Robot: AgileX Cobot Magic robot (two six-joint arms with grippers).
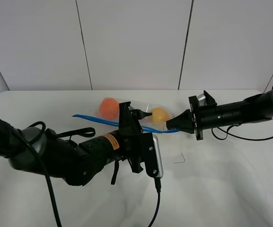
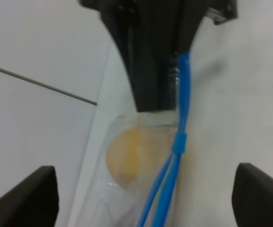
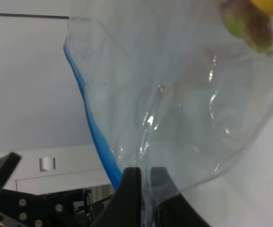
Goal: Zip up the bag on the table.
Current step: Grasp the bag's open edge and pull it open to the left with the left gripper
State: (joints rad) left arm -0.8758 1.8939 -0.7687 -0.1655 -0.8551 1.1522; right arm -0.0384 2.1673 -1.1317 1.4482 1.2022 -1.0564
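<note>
Your bag (image 1: 148,108) sits toward the far edge of the table (image 1: 221,179), about midway along it. Its blue zipper strip (image 1: 91,118) runs along the side that faces the near edge. Through the clear plastic you can see an orange (image 1: 109,108) at the left end and a lemon (image 1: 159,114) nearer the right end.

Your right gripper (image 1: 169,126) reaches in from the right edge and is pinched together on the bag's right-hand corner, at the end of the strip (its wrist view shows the film caught between the two black fingers, with the strip running off beside them).

Your left gripper (image 2: 144,189) comes in from the near left and stands over the middle of the strip with its jaws spread wide. Its fingers (image 2: 27,196) sit far out to either side in its wrist view and hold nothing. Whether they touch the plastic, you cannot tell.

In that same view the slider (image 2: 179,142) rides on the strip just short of the right gripper. Between the slider and the right gripper the strip reads as one line. On the left gripper's side of the slider it splits into two separate bands, so that stretch is unzipped.

A black cable (image 1: 157,203) hangs from the left arm toward the near edge.
</note>
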